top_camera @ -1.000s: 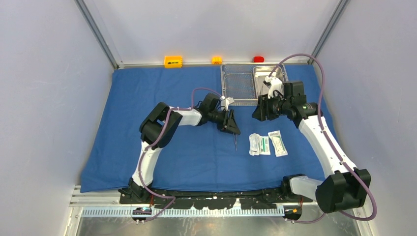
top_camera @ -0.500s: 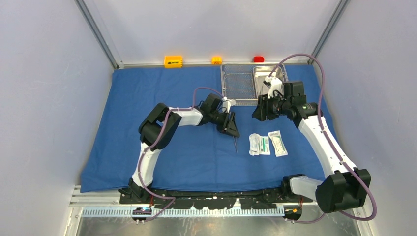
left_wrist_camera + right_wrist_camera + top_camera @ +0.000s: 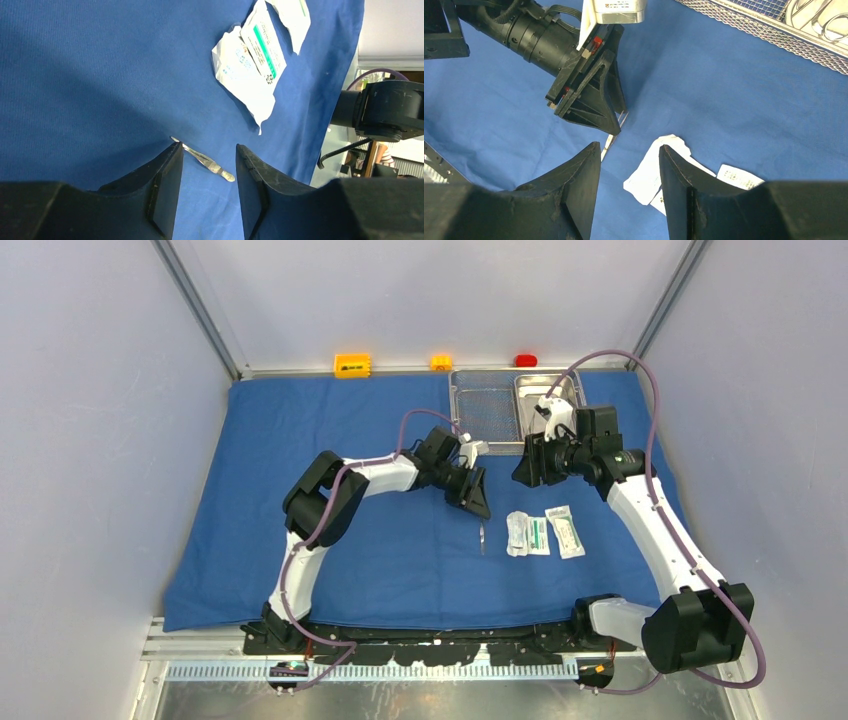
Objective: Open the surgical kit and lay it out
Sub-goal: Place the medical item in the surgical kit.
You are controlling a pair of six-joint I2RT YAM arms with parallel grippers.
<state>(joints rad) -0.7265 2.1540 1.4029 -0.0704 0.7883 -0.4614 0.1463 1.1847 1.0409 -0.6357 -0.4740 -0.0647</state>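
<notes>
Left gripper (image 3: 477,506) from above: jaws spread, nothing held, thin forceps (image 3: 481,537) flat on the blue cloth (image 3: 300,540) just past its tips. Its wrist cam: forceps between the fingers, probably untouched. Light, stiff, slippery steel, so I'd pinch mid-shank. Right wrist cam: right gripper (image 3: 629,150) spread too, packets (image 3: 646,180) underneath.

There is one blue cloth (image 3: 300,460), one steel mesh tray (image 3: 485,410), one smaller steel pan (image 3: 530,390) and one pair of forceps (image 3: 480,537). The white-green packets (image 3: 538,535) number three. There are three small blocks: one orange block (image 3: 352,364), one yellow block (image 3: 441,362) and one red block (image 3: 526,360).
</notes>
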